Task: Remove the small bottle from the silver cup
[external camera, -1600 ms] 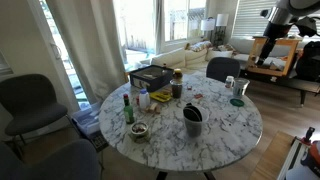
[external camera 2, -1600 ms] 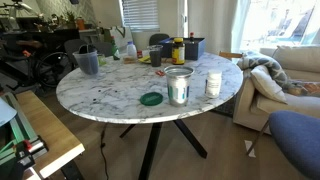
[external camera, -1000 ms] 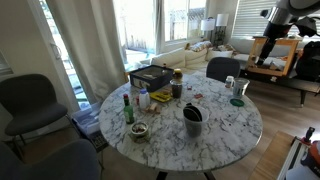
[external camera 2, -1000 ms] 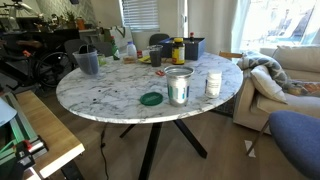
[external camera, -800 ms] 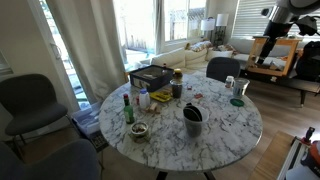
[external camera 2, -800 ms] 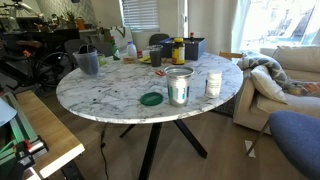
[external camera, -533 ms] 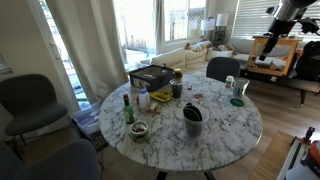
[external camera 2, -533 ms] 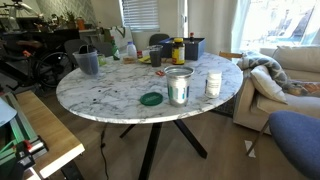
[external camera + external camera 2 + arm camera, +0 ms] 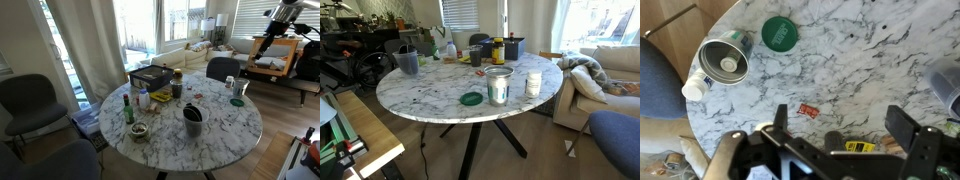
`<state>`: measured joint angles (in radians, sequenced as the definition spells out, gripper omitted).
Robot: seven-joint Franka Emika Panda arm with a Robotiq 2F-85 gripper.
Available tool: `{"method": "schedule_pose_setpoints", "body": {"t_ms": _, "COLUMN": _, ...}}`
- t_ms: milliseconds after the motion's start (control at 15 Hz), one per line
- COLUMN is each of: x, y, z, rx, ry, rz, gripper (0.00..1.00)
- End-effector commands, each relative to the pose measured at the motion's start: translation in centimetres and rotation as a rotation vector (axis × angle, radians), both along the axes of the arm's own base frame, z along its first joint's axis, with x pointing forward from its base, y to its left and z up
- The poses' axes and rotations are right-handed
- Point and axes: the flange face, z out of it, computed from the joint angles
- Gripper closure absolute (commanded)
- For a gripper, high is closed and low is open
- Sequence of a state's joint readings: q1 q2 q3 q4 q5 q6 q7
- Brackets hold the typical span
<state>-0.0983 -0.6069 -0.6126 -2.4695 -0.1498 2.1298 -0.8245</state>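
Compared with a second and a half ago, the arm [image 9: 285, 12] is sitting a little differently at the top edge of an exterior view, while everything on the marble table [image 9: 430, 90] is lying where it was. The gripper [image 9: 840, 114] is hanging high over the tabletop with its jaws spread wide and nothing between them. The silver cup [image 9: 723, 60] is standing upright near the table's edge, and the small bottle [image 9: 729, 65] is still sitting inside it, white cap showing from above. A white bottle [image 9: 695, 87] is standing just beside the cup, and a green lid [image 9: 780, 33] is lying near it on the marble. In an exterior view the cup [image 9: 498, 87] is standing between the lid [image 9: 471, 98] and the white bottle [image 9: 532, 83].
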Motion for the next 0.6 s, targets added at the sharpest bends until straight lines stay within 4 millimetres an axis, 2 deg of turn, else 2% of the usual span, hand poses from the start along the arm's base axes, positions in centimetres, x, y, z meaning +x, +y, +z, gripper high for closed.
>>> {"method": "schedule_pose_setpoints", "body": {"t_ms": 0, "x": 0.0, "y": 0.0, "z": 0.1, "rx": 0.001, "ry": 0.001, "rz": 0.000, "gripper": 0.00}}
{"method": "schedule_pose_setpoints", "body": {"t_ms": 400, "x": 0.0, "y": 0.0, "z": 0.1, "rx": 0.001, "ry": 0.000, "rz": 0.000, "gripper": 0.00}}
{"method": "schedule_pose_setpoints", "body": {"t_ms": 533, "x": 1.3, "y": -1.6, "z": -0.3, "rx": 0.063, "ry": -0.014, "rz": -0.025, "gripper": 0.00}}
